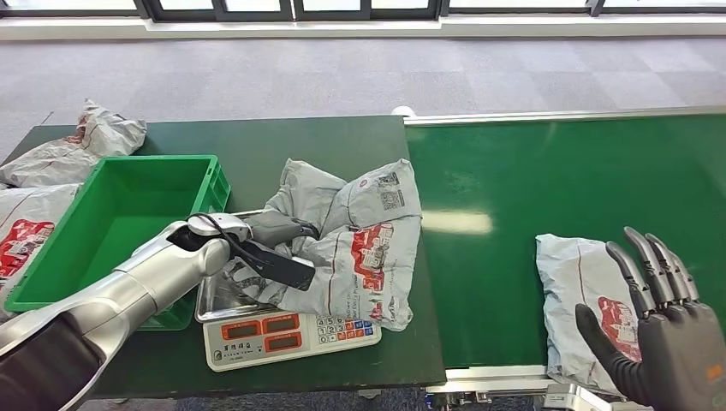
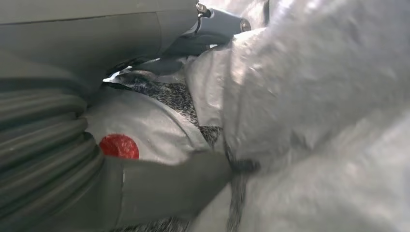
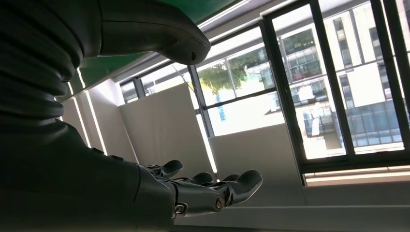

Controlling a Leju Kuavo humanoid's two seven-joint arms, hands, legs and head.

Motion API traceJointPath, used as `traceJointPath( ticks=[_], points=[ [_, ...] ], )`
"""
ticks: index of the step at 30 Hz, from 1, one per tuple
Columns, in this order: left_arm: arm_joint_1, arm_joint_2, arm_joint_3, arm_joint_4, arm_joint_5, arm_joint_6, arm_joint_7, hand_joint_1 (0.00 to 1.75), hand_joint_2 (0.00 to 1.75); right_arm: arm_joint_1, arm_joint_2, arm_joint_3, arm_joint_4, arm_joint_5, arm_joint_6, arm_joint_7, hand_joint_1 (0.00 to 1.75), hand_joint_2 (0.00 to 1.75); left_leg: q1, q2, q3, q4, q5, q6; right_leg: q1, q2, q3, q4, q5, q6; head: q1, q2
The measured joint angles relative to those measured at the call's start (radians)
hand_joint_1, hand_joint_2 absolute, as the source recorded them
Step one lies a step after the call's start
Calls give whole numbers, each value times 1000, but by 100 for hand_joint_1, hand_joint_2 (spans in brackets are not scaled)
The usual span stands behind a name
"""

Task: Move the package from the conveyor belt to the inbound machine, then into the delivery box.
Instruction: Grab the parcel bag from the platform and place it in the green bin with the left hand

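From the head view, a crumpled grey plastic mail package (image 1: pixel 360 244) with red print lies on the shiny metal tray of a white weighing scale (image 1: pixel 291 336) that has red number windows and small keys. The scale sits on a dark green table (image 1: pixel 257 141). The robot's left hand (image 1: pixel 272 248) lies on the left side of this package, with its fingers wrapped into the soft plastic, holding it. Just left of the scale stands an open bright green plastic box (image 1: pixel 120 224). More grey bags (image 1: pixel 64 158) lie at the far left of the table. On the right is a wide green conveyor belt (image 1: pixel 565 180), and a second flat grey package (image 1: pixel 586 304) lies on it near the front edge. The right hand (image 1: pixel 659 330) floats just right of that package with its fingers spread apart, holding nothing. In the left wrist view, the thick grey thumb (image 2: pixel 179 186) presses into the wrinkled grey plastic. In the right wrist view, the dark fingers (image 3: pixel 232 186) stretch out loose in the air, in front of big windows (image 3: pixel 314 87).
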Motion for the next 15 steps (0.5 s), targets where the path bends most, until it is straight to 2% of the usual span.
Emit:
traceJointPath(
  ticks=[6, 15],
  points=[
    [10, 9, 8, -35, -48, 47, 36, 175, 175, -56, 15, 31, 23, -2, -2, 0, 0, 175, 1, 4, -7, 0, 6, -3, 2, 5, -11, 1, 7, -4, 0, 0],
    [30, 10, 26, -60, -67, 59, 53, 175, 175, -100, 22, 46, 59, -13, -1, -3, 0, 175, 2, 4, -5, -2, 5, -4, 2, 5, -9, 1, 6, -6, 0, 0]
  ],
)
